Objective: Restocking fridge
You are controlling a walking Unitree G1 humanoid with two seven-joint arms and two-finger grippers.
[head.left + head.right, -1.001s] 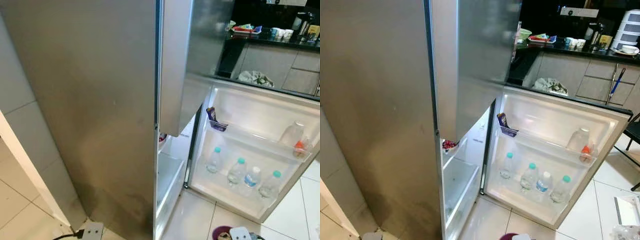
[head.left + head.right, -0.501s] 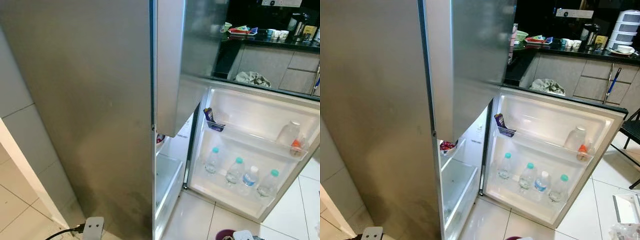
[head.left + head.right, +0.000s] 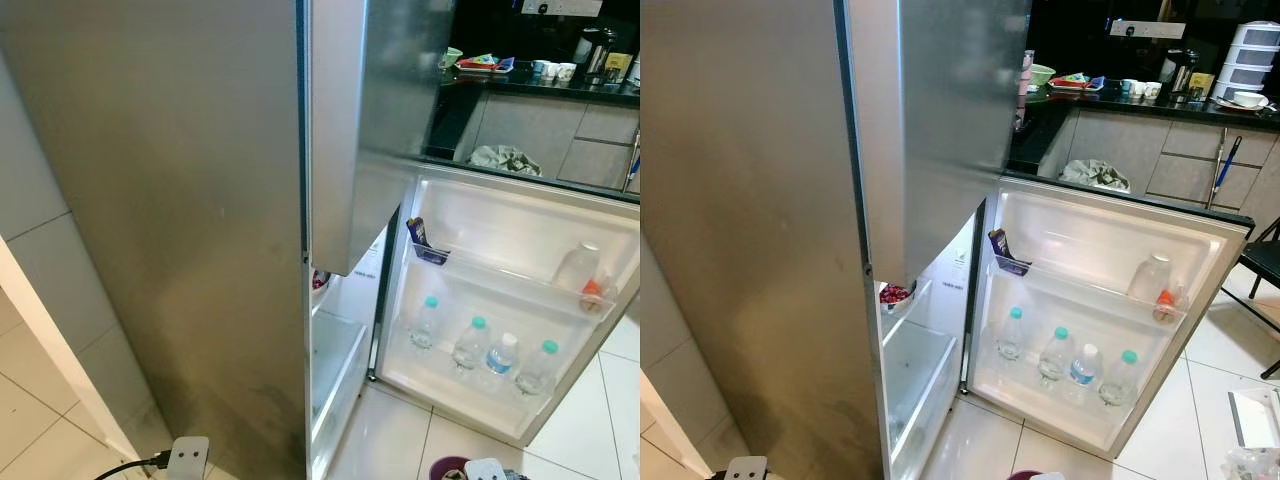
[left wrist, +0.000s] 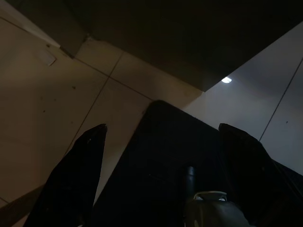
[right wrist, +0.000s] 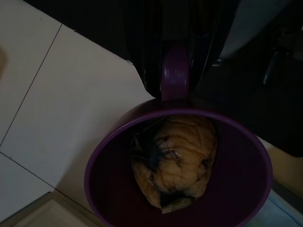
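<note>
right wrist view: claw (image 5: 176, 71) around purple cup (image 5: 180, 189)

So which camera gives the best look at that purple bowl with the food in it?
The right wrist view: the purple bowl appears close up, held by its handle, a brownish lump inside. The left eye view catches just its rim at the bottom edge.

The fridge's steel side wall (image 3: 180, 230) blocks access from the left. The upper door (image 3: 375, 110) is shut and overhangs the lower compartment opening (image 3: 335, 350), leaving a narrow gap. The lower door (image 3: 1100, 310) stands wide open; four water bottles (image 3: 1065, 358) crowd its bottom shelf, with bare floor (image 3: 980, 445) below.
</note>
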